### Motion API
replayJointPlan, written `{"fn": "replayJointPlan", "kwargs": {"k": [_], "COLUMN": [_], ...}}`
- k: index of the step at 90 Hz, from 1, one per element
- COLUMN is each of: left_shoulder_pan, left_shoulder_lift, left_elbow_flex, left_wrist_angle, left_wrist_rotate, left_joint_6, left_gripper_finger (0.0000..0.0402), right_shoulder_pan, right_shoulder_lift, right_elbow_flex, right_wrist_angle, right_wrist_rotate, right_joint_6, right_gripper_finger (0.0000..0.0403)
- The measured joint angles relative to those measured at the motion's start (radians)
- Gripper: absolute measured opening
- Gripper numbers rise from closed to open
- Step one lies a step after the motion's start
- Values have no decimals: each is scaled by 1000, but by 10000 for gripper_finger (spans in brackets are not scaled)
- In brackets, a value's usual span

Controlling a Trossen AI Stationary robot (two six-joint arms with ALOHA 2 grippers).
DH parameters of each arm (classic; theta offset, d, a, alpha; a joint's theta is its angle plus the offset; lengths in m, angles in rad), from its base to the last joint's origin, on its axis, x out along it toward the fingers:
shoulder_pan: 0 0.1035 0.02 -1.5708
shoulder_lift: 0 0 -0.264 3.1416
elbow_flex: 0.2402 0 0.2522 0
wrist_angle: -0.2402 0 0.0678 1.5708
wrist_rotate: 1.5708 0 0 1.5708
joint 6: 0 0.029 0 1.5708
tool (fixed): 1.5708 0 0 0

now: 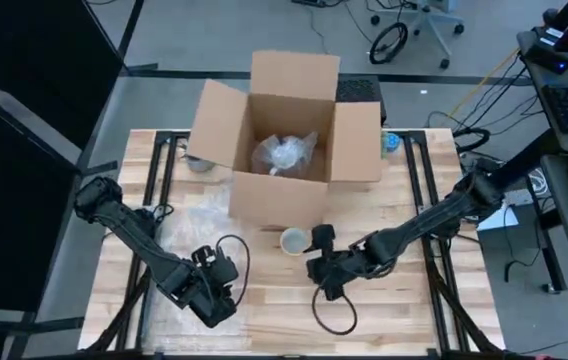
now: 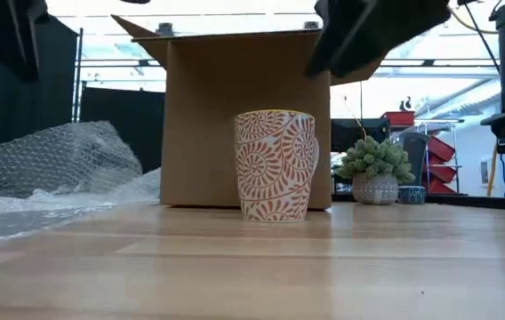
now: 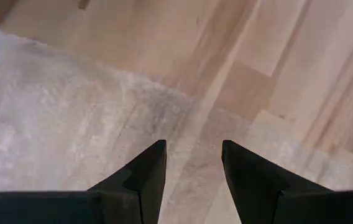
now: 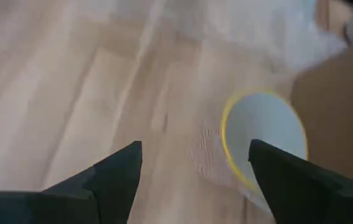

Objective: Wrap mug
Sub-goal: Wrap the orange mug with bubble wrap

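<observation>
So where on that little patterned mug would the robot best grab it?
Probably across the rim, from above. The mug stands upright in front of the cardboard box with its mouth open upward, so one finger could go inside and one outside the wall. The right gripper, open, hovers just beside it. I cannot tell which way the handle faces.

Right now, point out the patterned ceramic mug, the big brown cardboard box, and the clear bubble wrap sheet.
patterned ceramic mug (image 2: 275,164): low view, its side wall.
brown cardboard box (image 2: 204,116): low view, its front panel.
clear bubble wrap sheet (image 2: 52,164): low view, its raised heap.
</observation>
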Motion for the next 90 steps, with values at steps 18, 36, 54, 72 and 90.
{"fn": "replayJointPlan", "kwargs": {"k": [18,36,54,72,90], "left_shoulder_pan": [-1,-21,-35,-35,-35], "left_shoulder_lift": [0,0,2,18,73], "left_elbow_flex": [-4,-4,-4,-5,-6], "left_wrist_angle": [11,31,77,86,122], "left_wrist_rotate": [0,0,-29,-34,-30], "left_joint_6": [0,0,1,1,1], "left_gripper_finger": [145,145,145,145,145], "right_shoulder_pan": [35,172,268,194,40], "right_shoulder_lift": [-48,-76,-3,88,115], "right_elbow_flex": [73,57,-52,-64,-64], "right_wrist_angle": [-278,-286,4,216,275], "right_wrist_rotate": [14,-52,126,347,207], "right_joint_6": [258,456,372,54,-94], "right_gripper_finger": [279,279,279,279,279]}}
